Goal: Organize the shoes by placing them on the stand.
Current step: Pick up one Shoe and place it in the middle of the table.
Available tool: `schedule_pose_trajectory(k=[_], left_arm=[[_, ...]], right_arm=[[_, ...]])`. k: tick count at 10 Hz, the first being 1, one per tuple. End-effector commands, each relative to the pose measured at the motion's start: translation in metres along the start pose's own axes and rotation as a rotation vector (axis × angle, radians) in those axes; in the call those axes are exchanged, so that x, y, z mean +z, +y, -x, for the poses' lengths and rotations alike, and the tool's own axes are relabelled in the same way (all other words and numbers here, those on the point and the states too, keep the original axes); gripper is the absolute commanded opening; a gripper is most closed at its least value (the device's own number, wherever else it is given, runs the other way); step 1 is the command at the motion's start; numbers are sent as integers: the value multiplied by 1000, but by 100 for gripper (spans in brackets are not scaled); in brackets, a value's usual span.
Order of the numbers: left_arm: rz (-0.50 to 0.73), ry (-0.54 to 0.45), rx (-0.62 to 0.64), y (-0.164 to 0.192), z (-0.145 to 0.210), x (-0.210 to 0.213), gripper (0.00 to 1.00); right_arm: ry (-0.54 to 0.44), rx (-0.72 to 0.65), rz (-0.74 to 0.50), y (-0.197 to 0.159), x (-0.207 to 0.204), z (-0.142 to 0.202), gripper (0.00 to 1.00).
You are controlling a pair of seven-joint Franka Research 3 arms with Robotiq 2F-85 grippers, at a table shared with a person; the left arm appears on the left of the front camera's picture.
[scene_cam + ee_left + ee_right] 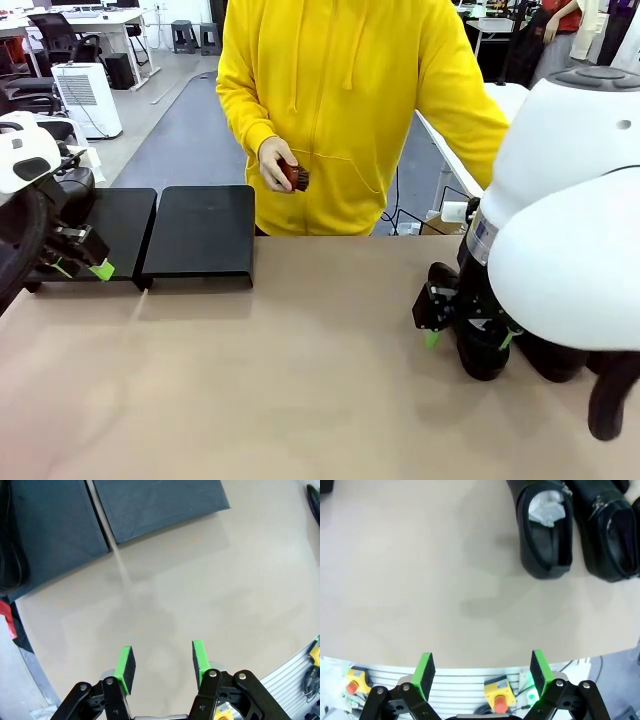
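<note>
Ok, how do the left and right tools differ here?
The left tool is opened narrower than the right tool. The left tool hangs near the stand; the right tool near the shoes. Both are open, empty, green-padded.

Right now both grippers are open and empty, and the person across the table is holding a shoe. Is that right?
Not quite. The person's hand holds a brush, not a shoe, as the front view shows. The left gripper and right gripper are indeed open and empty.
</note>
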State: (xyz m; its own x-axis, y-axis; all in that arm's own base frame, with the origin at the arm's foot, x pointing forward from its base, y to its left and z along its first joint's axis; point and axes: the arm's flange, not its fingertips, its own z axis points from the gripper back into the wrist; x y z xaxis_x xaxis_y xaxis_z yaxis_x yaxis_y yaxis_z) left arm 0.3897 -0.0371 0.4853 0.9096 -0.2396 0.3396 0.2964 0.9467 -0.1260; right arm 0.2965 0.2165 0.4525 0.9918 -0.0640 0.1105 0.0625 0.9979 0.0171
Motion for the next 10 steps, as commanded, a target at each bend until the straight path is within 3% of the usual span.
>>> schedule_pose_trajectory(k=[1,10], left_arm=[[19,-20,-11,2,2,-1,61],[19,-20,-11,2,2,-1,61]], right_arm=[[25,-29,22,8,0,21,100],[29,-24,38,8,2,28,100]])
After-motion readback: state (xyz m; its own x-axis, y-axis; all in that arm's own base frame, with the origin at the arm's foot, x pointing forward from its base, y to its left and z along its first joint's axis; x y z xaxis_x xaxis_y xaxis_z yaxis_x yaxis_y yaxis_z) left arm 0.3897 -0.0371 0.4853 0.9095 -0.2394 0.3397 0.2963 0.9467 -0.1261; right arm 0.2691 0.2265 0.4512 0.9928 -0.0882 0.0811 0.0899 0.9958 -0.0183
